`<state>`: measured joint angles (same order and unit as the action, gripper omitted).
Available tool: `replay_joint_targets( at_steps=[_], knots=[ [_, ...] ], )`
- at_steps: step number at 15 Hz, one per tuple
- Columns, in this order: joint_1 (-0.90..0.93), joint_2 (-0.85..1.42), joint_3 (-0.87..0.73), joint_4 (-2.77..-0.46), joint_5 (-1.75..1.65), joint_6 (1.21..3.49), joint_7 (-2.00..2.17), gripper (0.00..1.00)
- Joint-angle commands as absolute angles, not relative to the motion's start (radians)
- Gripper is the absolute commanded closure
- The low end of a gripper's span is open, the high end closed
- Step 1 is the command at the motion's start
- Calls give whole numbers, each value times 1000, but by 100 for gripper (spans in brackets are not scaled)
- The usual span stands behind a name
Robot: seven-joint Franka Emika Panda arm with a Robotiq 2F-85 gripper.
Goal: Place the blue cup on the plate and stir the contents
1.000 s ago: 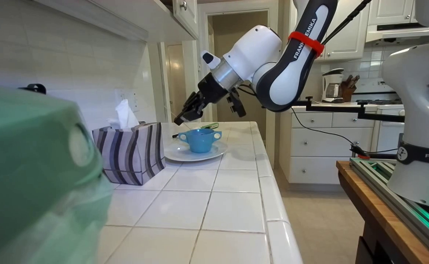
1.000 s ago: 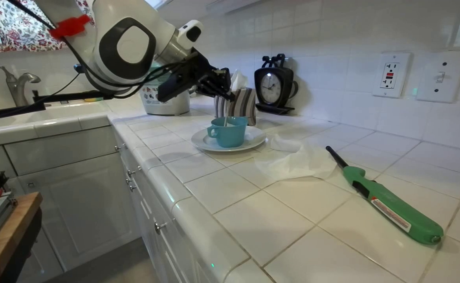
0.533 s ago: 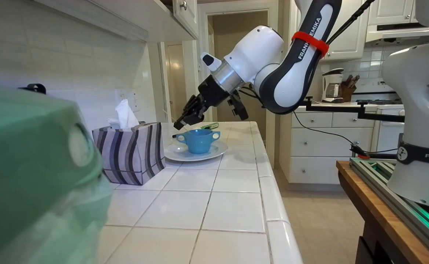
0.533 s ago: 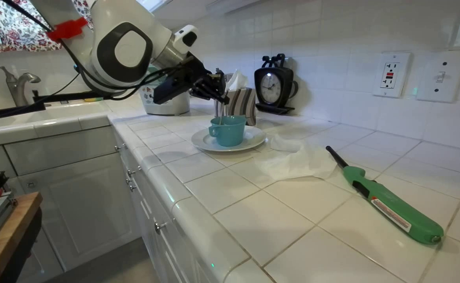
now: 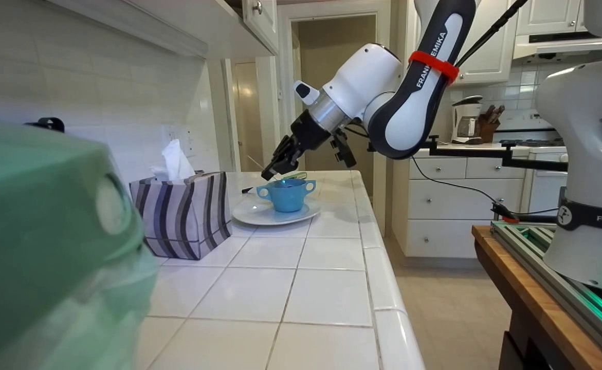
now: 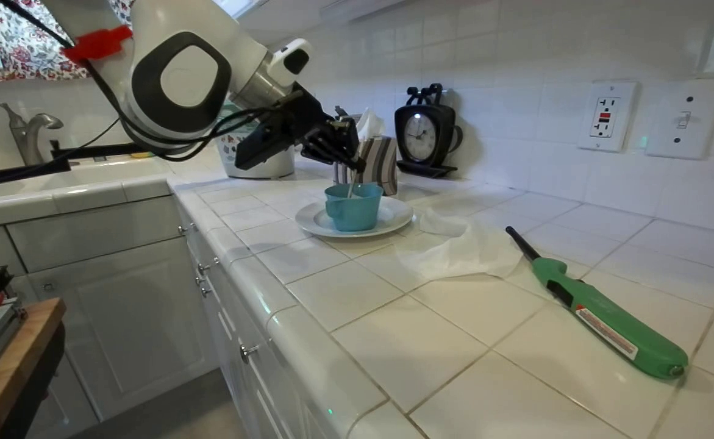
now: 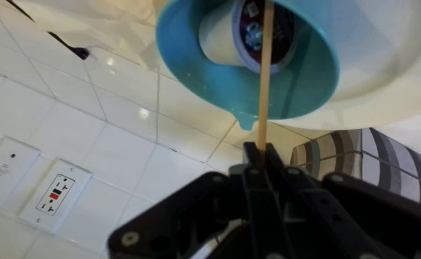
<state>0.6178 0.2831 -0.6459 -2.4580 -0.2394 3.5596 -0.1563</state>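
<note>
The blue cup (image 5: 288, 198) sits on the white plate (image 5: 252, 213), off its middle, in both exterior views. Above it is my gripper (image 6: 360, 164), its jaws pinched on a thin wooden stick (image 7: 265, 90). This stick slants down over the rim into the cup (image 6: 357, 213). From the wrist view, a small white tub (image 7: 217, 39) with a dark red printed lid lies inside the cup, and the stick crosses in front of that lid. The stick's lower end is out of that view. Both fingertips of my gripper (image 7: 261, 151) close around the stick's upper part.
A striped tissue box (image 5: 182, 216) stands beside the plate. Crumpled white paper (image 6: 460, 247) and a green lighter (image 6: 606, 323) lie on the tiled counter. Against the wall is a black clock (image 6: 424, 137). The counter's front edge (image 5: 383, 277) runs close by.
My gripper, with the stick, dips slightly then swings back across the cup. The cup has shifted a little on the plate and turned, so its handle shows more edge-on. The grip is unchanged.
</note>
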Motion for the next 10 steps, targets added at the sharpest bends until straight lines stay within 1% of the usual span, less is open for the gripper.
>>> replay_joint_targets(
  at_steps=[1, 10],
  knots=[
    [598, 309, -649, -2467, -249, 3699, -160, 99],
    [484, 348, -572, -2349, -334, 3651, -129, 99]
  ],
)
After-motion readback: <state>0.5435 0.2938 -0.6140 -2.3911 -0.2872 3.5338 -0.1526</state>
